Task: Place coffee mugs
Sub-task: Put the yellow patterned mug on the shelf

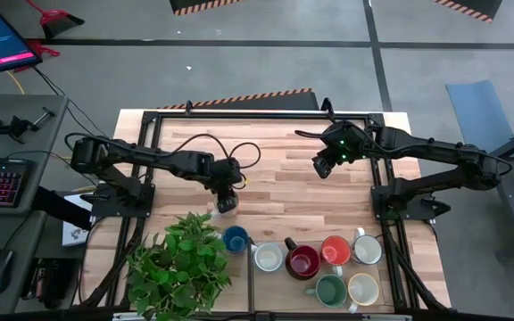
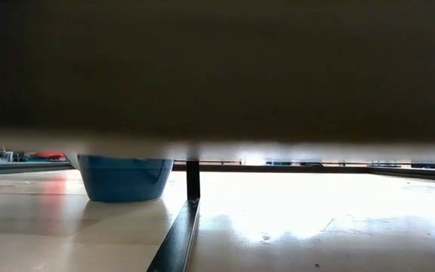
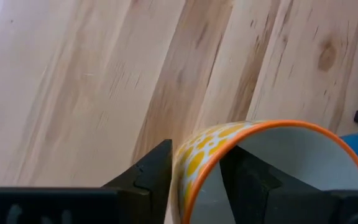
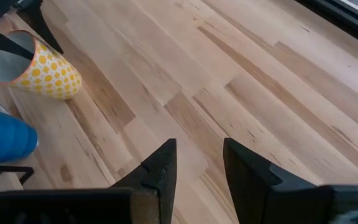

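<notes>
Yellow-dotted mug (image 3: 241,155) sits left of centre in the high view, just above the blue mug (image 1: 235,238); left gripper (image 3: 197,171) pinches its rim, one finger inside, one outside, seemingly resting on the table (image 1: 275,178). Right gripper (image 4: 199,163) spread, empty, upper right of centre

Wooden table (image 1: 284,192): seven mugs (image 1: 302,262) clustered near front edge, potted plant (image 1: 181,265) seemingly front-left.
</notes>
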`<move>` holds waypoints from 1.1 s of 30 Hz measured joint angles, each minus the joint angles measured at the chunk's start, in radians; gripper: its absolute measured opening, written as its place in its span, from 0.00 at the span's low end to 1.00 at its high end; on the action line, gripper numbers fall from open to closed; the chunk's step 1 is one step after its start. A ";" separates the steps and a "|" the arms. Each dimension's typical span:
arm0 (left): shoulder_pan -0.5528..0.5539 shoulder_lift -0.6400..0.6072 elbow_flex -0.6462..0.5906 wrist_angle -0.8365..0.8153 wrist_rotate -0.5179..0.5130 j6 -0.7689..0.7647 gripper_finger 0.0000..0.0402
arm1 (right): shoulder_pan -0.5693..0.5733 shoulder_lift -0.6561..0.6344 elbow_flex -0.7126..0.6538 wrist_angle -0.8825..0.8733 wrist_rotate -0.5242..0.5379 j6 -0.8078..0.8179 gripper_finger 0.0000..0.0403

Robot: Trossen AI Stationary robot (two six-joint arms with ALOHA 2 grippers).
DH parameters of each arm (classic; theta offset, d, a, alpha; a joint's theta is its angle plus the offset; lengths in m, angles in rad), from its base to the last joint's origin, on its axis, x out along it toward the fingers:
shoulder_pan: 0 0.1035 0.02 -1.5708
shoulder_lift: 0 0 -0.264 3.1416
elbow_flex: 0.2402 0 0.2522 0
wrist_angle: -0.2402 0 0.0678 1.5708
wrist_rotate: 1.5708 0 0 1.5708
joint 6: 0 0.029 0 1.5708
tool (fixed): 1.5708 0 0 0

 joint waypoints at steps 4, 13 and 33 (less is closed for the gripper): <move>0.000 0.000 0.000 -0.010 -0.015 0.027 0.20 | 0.000 0.000 0.000 0.000 0.007 0.000 0.27; 0.032 0.000 -0.001 0.022 -0.030 0.045 0.03 | 0.000 0.000 0.000 0.000 0.018 0.006 0.27; 0.058 0.378 0.766 -0.390 -0.087 0.317 0.03 | 0.000 -0.007 0.001 -0.098 0.158 -0.027 0.27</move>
